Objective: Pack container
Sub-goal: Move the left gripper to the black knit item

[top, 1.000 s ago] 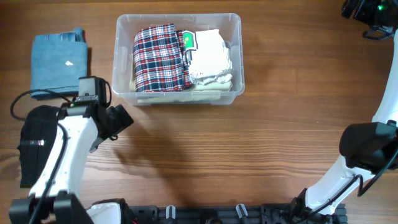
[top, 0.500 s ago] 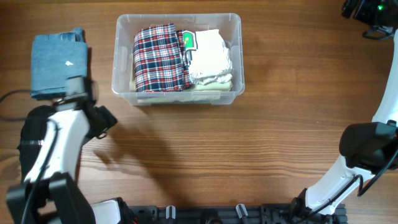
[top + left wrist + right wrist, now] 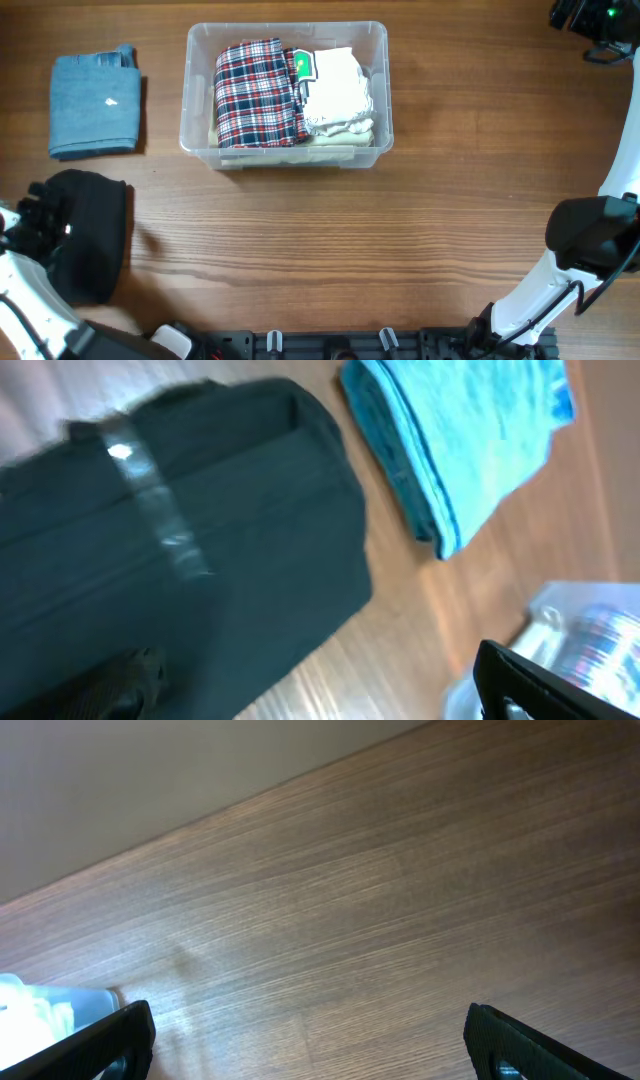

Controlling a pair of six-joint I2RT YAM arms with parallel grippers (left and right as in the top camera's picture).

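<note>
I can read nothing here: the green-and-white tag (image 3: 305, 66) in the container (image 3: 290, 159) shows no legible print, nor does the white mark (image 3: 110, 100) on the blue cloth (image 3: 88, 125).

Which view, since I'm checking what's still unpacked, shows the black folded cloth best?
Overhead: the black folded cloth lies nearly whole and sharp in the lower left. The left wrist view shows it close but blurred and cropped; the right wrist view shows none of it.

Left hand (image 3: 315, 682) low-left, fingers wide apart; right hand (image 3: 305, 1025) far right, fingers wide apart.
</note>
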